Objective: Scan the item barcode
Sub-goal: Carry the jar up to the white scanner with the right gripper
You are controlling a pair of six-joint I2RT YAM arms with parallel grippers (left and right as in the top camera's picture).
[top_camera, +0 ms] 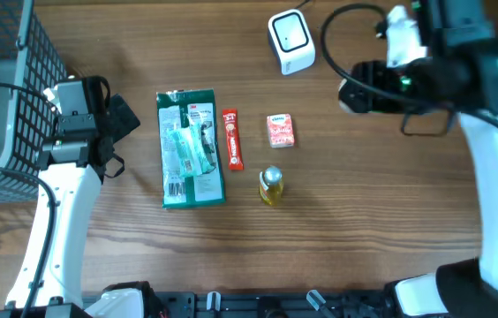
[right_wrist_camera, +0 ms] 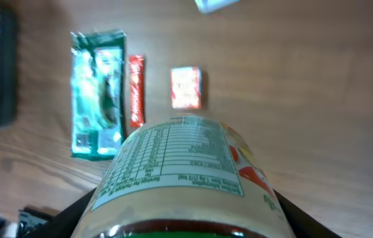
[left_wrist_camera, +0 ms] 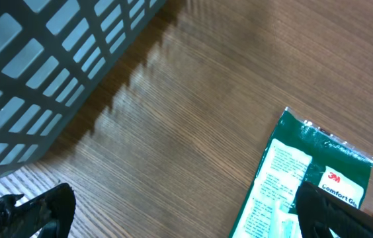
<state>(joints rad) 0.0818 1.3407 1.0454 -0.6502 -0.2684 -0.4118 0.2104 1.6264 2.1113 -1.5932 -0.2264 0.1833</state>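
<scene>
My right gripper (right_wrist_camera: 183,221) is shut on a bottle (right_wrist_camera: 180,165) with a cream label and a nutrition table, its dark fingers (right_wrist_camera: 64,221) on either side. In the overhead view that gripper (top_camera: 365,87) holds the bottle (top_camera: 346,95) above the table at the back right, to the right of a white barcode scanner (top_camera: 290,40). The scanner's edge (right_wrist_camera: 216,5) shows at the top of the right wrist view. My left gripper (top_camera: 112,141) stands open and empty over bare wood, just left of a green package (top_camera: 191,148); in its wrist view the right finger covers part of the package.
A red stick pack (top_camera: 231,139), a small pink box (top_camera: 281,130) and a small yellow bottle (top_camera: 271,185) lie at mid-table. A grey wire basket (top_camera: 2,88) stands at the far left, close to my left arm.
</scene>
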